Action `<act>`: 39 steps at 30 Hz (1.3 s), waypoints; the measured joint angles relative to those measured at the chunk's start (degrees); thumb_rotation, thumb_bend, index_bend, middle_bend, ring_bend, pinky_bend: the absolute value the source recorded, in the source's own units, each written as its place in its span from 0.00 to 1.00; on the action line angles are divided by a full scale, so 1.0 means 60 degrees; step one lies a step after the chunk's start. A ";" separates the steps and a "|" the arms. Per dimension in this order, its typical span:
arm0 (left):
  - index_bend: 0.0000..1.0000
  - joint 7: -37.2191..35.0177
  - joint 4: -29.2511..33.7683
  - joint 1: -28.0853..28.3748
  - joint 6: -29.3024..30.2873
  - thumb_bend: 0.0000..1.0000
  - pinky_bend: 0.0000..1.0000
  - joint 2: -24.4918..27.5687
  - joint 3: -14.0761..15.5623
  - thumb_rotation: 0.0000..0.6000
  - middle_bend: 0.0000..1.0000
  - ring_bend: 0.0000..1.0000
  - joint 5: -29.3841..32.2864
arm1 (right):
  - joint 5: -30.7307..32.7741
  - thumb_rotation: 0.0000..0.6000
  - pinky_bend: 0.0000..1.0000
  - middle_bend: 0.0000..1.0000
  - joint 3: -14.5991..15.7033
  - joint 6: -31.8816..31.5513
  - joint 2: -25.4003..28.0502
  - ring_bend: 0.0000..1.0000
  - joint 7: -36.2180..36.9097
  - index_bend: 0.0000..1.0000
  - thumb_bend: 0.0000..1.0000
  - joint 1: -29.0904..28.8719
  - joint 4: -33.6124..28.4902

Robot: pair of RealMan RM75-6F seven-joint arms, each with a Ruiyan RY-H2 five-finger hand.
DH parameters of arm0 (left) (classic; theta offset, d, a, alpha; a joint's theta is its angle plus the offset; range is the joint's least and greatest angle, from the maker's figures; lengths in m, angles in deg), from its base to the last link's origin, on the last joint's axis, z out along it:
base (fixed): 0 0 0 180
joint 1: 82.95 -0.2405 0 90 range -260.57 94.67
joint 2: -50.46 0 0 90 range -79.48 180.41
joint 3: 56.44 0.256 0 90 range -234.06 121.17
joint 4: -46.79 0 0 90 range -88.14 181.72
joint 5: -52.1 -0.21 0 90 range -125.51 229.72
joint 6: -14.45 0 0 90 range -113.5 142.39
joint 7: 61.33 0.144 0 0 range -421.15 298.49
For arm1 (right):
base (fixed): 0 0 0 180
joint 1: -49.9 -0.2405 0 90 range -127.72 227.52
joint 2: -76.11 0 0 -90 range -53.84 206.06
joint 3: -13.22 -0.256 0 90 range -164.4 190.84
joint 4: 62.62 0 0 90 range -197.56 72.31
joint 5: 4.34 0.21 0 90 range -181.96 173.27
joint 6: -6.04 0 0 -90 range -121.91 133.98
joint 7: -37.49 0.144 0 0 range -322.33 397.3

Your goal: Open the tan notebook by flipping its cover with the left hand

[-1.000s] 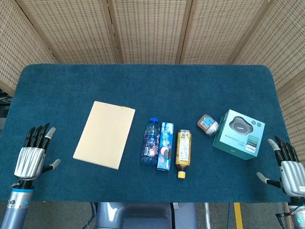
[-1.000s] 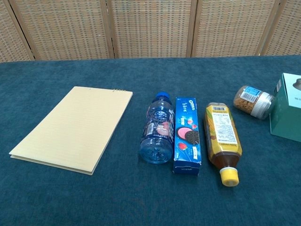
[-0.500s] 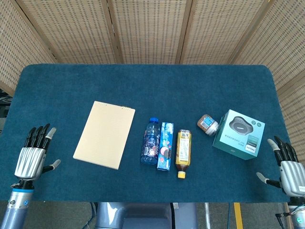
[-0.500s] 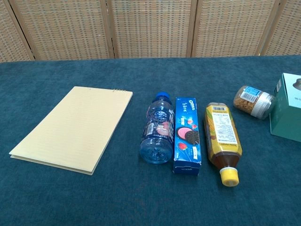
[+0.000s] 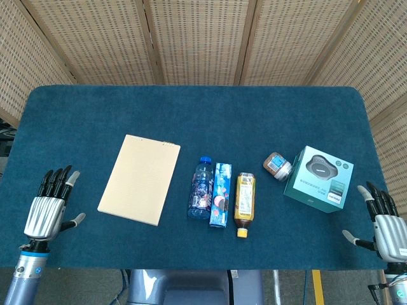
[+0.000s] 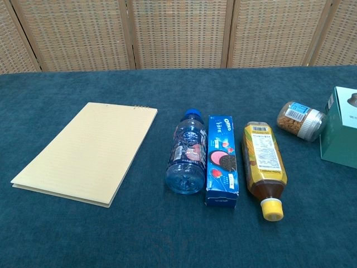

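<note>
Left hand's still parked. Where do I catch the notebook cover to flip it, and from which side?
Likely the cover's long left edge, near its front corner. The notebook lies flat and closed, with small binding marks on its far short edge, so the near end should lift free. The left hand sits open on that side; the bottle crowds the right edge. Slide fingertips under from the left and lift away.

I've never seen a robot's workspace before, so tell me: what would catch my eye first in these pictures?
Probably the tan notebook, lying closed and flat on the dark blue table, left of centre. Beside it three things lie in a neat row: a blue water bottle, a blue cookie box and an amber drink bottle. At the near corners wait two metal hands, the left hand and the right hand, fingers spread and holding nothing.
</note>
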 measured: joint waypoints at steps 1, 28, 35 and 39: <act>0.00 0.0016 0.0003 0.0017 -0.0050 0.00 0.00 -0.0017 0.0008 1.00 0.00 0.00 0.0010 | 0.0009 1.00 0.00 0.00 0.0000 0.0014 0.0000 0.00 0.0023 0.01 0.05 -0.0002 -0.0005; 0.00 0.1448 -0.0939 0.1608 -0.2830 0.18 0.00 -0.1478 0.0028 1.00 0.00 0.00 0.0618 | 0.0147 1.00 0.00 0.00 -0.0026 0.0172 0.0051 0.00 0.0503 0.01 0.05 -0.0026 -0.0075; 0.00 0.1609 -0.1270 0.1691 -0.3025 0.18 0.00 -0.1769 0.0163 1.00 0.00 0.00 0.0759 | 0.0148 1.00 0.00 0.00 -0.0035 0.0160 0.0051 0.00 0.0608 0.01 0.05 -0.0021 -0.0061; 0.00 0.1623 -0.1495 0.1704 -0.3029 0.22 0.00 -0.1880 0.0205 1.00 0.00 0.00 0.0779 | 0.0150 1.00 0.00 0.00 -0.0036 0.0164 0.0047 0.00 0.0639 0.01 0.05 -0.0021 -0.0063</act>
